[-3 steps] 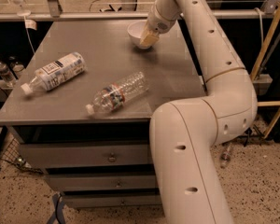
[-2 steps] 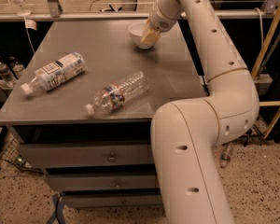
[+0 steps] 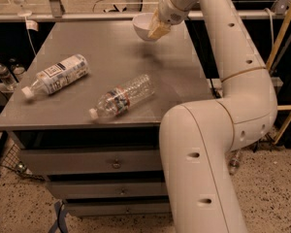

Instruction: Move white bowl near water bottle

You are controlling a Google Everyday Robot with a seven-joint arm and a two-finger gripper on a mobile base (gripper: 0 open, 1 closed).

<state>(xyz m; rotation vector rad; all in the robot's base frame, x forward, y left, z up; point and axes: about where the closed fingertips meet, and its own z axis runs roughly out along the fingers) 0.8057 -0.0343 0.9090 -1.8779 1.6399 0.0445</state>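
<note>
evidently the gripper [image 3: 159,29] is at the far edge of the grey table [image 3: 102,52], reaching in from the right on the long white arm [image 3: 237,57], and it has the white bowl [image 3: 142,25] by its right-hand rim. the bowl sits tipped, with its opening turned up and to the left, and a soft shadow lies on the tabletop just in front of it, so i judge it is lifted clear of the surface rather than resting there. a rim pinch makes sense for a small glossy bowl with a narrow foot, since there is little else to get hold of.

the tan fingers [image 3: 157,32] are drawn narrow, closed on the bowl's wall, one apparently inside and one outside (the inner one is mostly hidden by the rim).

the water bottle [image 3: 122,97] lies on its side toward the front of the table, cap pointing front-left, well apart from the bowl. the fatter labelled bottle [image 3: 58,75] lies further left, also on its side. the carry toward the water bottle looks barely begun, and the path between is open tabletop.
</note>
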